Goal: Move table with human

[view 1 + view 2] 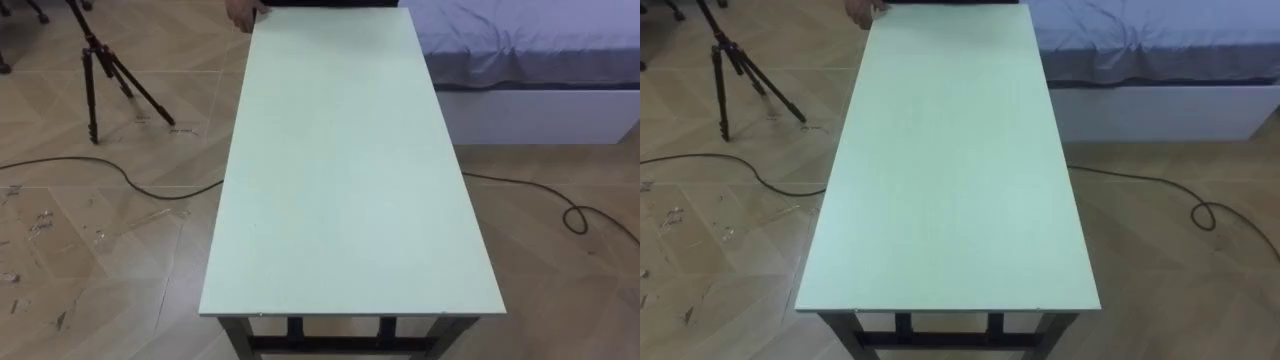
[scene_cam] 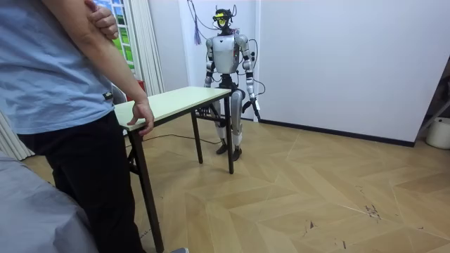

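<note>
Person's hand (image 1: 242,14) — cropped — at table (image 1: 340,170) corner

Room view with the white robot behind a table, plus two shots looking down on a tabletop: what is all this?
The machine is a two-legged humanoid robot, standing at the far end of the table; its left hand and right hand hang at its sides. That picture comes from a camera in the room. The other two come from the robot's head, looking down along the pale green top, where nothing lies. At the opposite end a person's hand rests on the corner. A tripod and a bed flank it.
</note>
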Tool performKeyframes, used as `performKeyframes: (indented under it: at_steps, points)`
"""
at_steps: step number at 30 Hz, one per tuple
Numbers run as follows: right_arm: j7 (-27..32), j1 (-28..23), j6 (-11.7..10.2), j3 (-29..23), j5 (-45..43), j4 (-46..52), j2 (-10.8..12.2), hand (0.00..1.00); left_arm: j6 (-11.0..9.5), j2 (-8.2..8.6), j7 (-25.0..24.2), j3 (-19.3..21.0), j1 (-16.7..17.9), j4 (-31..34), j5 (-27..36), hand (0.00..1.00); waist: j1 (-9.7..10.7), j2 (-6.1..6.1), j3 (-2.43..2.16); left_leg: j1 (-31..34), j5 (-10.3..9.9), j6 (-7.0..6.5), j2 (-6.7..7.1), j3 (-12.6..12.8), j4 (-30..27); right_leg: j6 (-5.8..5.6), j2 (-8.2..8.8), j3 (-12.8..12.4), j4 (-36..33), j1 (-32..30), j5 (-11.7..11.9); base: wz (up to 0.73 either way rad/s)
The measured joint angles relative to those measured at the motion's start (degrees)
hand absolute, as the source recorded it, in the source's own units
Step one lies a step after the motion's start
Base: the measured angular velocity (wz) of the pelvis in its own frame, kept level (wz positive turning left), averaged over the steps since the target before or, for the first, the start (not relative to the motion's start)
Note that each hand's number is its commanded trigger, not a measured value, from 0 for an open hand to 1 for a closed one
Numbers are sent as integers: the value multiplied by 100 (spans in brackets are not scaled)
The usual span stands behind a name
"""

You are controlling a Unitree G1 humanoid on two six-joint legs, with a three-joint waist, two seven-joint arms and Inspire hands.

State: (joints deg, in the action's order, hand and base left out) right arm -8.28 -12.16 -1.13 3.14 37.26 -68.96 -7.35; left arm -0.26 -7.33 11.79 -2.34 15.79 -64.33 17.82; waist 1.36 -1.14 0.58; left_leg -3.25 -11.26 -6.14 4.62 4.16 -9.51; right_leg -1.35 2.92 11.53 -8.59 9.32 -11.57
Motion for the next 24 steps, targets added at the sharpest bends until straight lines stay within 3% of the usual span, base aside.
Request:
performKeyframes:
  at_steps: [9,12,19,24]
  points:
    - [2,71,8,-1,-150,-16,-4,0,45,39,-133,34,-7,-29,85,0,-3,67,-15,63,-1,-1,6,-48,-25,0,0,-21,0,-34,0,3]
    - [-6,80,58,-21,-140,-14,-7,0,74,100,-322,101,-83,-71,480,0,-1,80,-6,66,-1,-1,6,-43,-31,0,2,-19,0,-37,0,0]
    - [-368,149,238,-211,60,29,-65,0,155,4,-1228,-17,-117,-78,2333,0,63,132,-8,118,-1,-1,10,-108,-116,0,6,29,-5,-50,0,4]
    - [-874,45,246,-215,341,499,-181,0,158,-13,-1981,-247,-116,150,3751,0,42,191,-15,197,-1,-2,9,-101,-144,0,11,15,-25,-110,0,1]
